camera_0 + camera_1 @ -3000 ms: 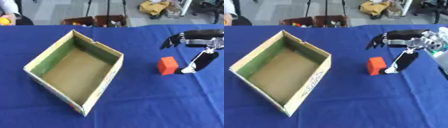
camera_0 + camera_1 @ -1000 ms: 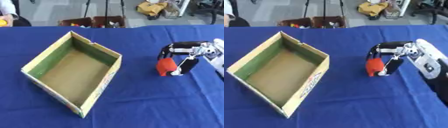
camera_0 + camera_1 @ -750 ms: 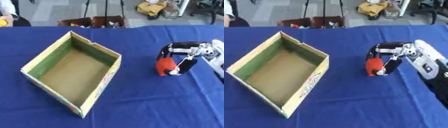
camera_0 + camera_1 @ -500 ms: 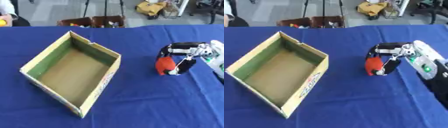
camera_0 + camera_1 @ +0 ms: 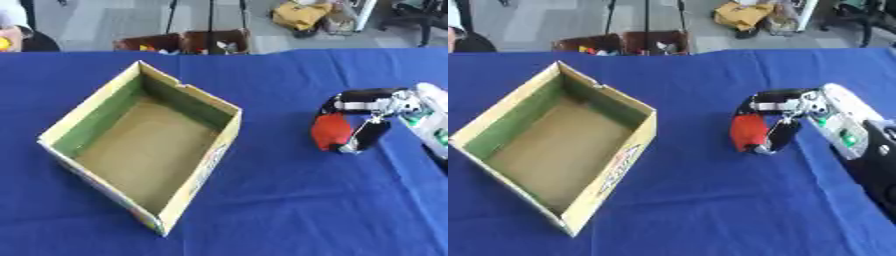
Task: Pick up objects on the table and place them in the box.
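A red block sits at the right of the blue table, and my right hand is curled round it, fingers over its top and thumb on its right side. Whether the block rests on the cloth or hangs just above it cannot be told. An open cardboard box with green inner walls stands at the left, with nothing showing inside it. My right forearm comes in from the right edge. My left hand shows in neither view.
The blue tablecloth covers the whole table. Beyond its far edge, crates with small objects stand on the floor. A person's sleeve shows at the far left corner.
My right hand came down from above and beside the red block and shut round it. Over the last second hand and block have hardly moved.
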### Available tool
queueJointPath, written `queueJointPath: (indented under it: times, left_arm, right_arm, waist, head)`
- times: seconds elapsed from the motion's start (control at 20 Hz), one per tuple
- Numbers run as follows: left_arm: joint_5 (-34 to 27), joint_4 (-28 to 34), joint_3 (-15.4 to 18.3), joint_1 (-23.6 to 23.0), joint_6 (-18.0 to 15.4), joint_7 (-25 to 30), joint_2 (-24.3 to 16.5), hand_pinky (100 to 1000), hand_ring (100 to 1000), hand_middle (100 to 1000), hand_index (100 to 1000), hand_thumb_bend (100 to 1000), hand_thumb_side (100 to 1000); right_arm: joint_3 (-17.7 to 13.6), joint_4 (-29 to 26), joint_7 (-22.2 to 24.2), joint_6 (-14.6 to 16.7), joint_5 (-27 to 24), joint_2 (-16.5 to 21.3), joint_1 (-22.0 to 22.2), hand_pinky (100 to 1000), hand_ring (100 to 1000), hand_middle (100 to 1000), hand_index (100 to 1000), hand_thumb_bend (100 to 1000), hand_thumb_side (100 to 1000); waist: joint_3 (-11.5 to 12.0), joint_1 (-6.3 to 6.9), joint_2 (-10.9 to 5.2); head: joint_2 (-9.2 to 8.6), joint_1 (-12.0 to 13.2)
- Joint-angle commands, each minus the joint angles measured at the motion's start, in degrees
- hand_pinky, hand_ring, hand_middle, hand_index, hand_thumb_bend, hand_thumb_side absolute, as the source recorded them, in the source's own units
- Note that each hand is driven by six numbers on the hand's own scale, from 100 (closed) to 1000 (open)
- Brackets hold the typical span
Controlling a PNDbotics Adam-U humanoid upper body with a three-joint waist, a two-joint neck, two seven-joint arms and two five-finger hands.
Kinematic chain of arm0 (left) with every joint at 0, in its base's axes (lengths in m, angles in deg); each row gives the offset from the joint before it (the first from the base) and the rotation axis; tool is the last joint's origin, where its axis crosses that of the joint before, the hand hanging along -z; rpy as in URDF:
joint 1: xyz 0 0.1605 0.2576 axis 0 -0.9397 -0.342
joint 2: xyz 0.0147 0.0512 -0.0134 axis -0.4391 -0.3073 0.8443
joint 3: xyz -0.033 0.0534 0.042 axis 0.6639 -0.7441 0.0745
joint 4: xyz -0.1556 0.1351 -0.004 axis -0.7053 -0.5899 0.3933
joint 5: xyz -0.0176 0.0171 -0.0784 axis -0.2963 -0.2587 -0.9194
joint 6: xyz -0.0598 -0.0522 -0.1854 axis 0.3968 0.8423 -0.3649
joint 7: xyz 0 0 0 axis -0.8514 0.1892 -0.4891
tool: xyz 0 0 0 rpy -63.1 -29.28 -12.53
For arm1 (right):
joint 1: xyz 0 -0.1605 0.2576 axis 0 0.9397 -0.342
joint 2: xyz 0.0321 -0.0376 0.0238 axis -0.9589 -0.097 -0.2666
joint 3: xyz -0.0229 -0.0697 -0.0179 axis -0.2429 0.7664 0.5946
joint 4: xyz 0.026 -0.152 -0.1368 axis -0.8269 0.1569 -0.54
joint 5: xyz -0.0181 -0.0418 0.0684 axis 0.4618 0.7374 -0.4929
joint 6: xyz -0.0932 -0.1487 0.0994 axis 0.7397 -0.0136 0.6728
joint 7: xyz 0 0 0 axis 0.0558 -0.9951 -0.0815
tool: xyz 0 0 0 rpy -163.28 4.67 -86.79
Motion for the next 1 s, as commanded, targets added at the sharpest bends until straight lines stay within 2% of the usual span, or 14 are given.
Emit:
queueJointPath:
  times: [0.05,0.3,0.55,1.0]
  left_arm:
    - [0.25,1.07,-0.03,0.42,0.04,0.15,-0.53,539,716,817,893,100,936]
    - [0.18,1.07,-0.03,0.37,0.07,0.15,-0.6,539,716,817,893,100,935]
    - [-0.1,1.07,-0.08,0.38,0.28,0.17,-0.7,538,716,817,892,100,932]
    - [-0.62,1.07,0.11,0.27,0.36,0.08,-1.13,539,715,817,892,100,932]
  right_arm:
    - [-0.93,-0.03,-0.62,-0.32,-0.28,1.08,-0.96,671,669,619,742,268,184]
    - [-1.13,-0.82,-3.19,-1.63,-1.52,1.32,-1.14,622,617,577,677,100,192]
    - [-1.28,-2.57,-6.0,-3.14,-2.75,2.18,-0.58,565,568,517,597,100,200]
    - [-2.35,-8.6,-7.43,-4.38,-6.05,3.63,-0.58,538,529,476,572,100,239]
  waist:
    - [0.03,-0.55,-0.07]
    - [0.01,-0.55,-0.2]
    - [-0.03,-0.62,-0.35]
    - [-0.16,-0.83,-0.79]
  head:
    - [-0.69,-0.11]
    - [-0.71,-0.1]
    - [-0.76,-0.13]
    - [-0.8,-0.15]
